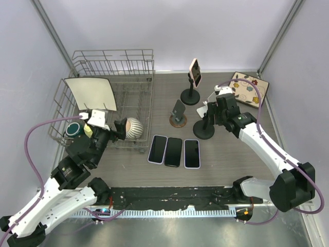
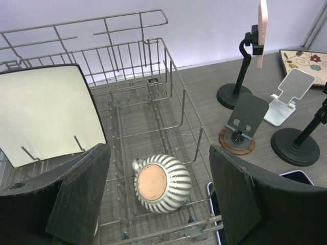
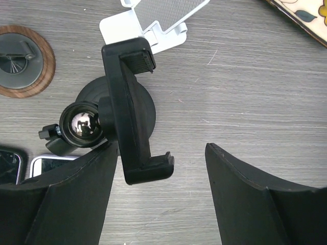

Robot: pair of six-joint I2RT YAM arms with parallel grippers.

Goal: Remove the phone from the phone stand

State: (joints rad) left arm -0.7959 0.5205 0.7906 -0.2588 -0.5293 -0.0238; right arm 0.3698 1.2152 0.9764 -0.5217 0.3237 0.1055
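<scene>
grey wood-grain table (image 1: 221, 154) carries a wire rack (image 1: 114, 62), three flat phones (image 1: 174, 152), four stands (image 1: 203, 130), a floral board (image 1: 248, 95).

Nothing here can be read, no word, brand or number. The three phones (image 1: 175, 151) lying on the table (image 1: 231, 149) show dark, blank screens. The pink phone (image 1: 195, 72) on its stand (image 1: 190, 95) shows no mark. The patterned tray (image 1: 250, 88) carries only flowers and swirls.

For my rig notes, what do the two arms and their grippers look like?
The left arm and right arm have white shells with black joints, and a purple cable loops along each. The left gripper and right gripper have broad, matte black, wedge-shaped fingers.
</scene>
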